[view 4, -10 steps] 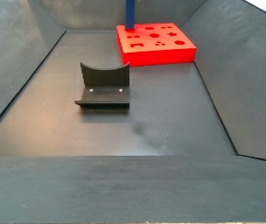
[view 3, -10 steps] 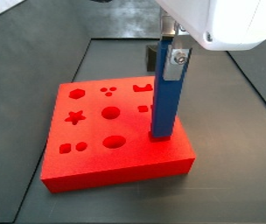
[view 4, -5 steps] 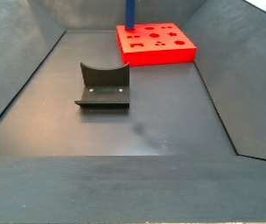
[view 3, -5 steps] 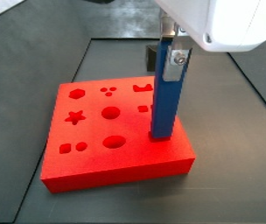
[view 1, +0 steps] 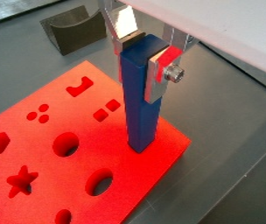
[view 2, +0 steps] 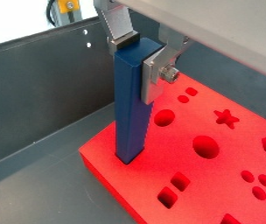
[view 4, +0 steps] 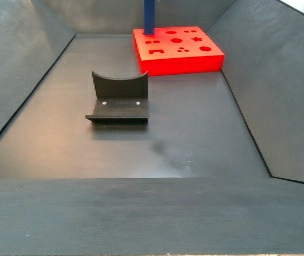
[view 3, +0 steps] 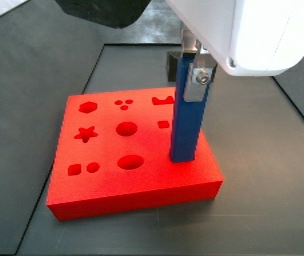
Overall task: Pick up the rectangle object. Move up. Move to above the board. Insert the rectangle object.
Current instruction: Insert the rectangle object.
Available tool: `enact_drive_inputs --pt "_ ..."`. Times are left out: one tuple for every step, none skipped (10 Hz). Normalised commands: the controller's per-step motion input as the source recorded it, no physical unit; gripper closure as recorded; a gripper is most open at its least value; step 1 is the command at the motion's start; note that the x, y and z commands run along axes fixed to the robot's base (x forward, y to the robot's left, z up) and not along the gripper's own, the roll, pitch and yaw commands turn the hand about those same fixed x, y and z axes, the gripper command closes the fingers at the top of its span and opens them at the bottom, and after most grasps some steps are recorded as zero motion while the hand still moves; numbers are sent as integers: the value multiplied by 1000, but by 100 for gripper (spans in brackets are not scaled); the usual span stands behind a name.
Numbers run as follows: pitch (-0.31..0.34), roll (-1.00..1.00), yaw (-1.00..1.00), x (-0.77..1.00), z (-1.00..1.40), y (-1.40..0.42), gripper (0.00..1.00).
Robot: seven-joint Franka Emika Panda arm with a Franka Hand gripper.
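I have the gripper (view 1: 142, 54) over the board's (view 3: 101, 195) edge, its jaws clamped on the top of the bar (view 1: 143, 105); in both wrist views the silver fingers (view 2: 122, 24) press the bar's two sides. The bar (view 3: 188, 118) stands upright with its lower end in the board (view 1: 53, 171), at the edge strip beside the round holes; in a wrist view the bar (view 2: 129, 109) meets the red surface (view 2: 212, 171) near the corner. Against the frame a half second ago, the bar sits slightly lower, and a dark rounded part of the arm now shows at the top of the side view, and the white housing looks shifted. In the far side view the board (view 4: 182, 58) lies at the floor's far end, the bar (view 4: 149, 14) rising from it, and the fixture (view 4: 117, 98) stands well apart, nearer the camera.
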Motion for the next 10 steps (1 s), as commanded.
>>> enact_drive_inputs --pt "1 51 0 31 -111 -3 100" --pt "23 71 0 71 -86 0 100" --pt "39 107 29 74 -66 -6 100" --pt "50 136 43 66 -31 -26 100" --pt "57 136 37 74 -17 -26 100" --pt "57 149 31 74 -11 -37 100" --pt "57 177 3 131 -20 -66 100" --pt "106 171 0 189 -49 -43 100" --pt "149 174 0 211 -63 -34 100" --pt "187 149 0 271 -80 -6 100"
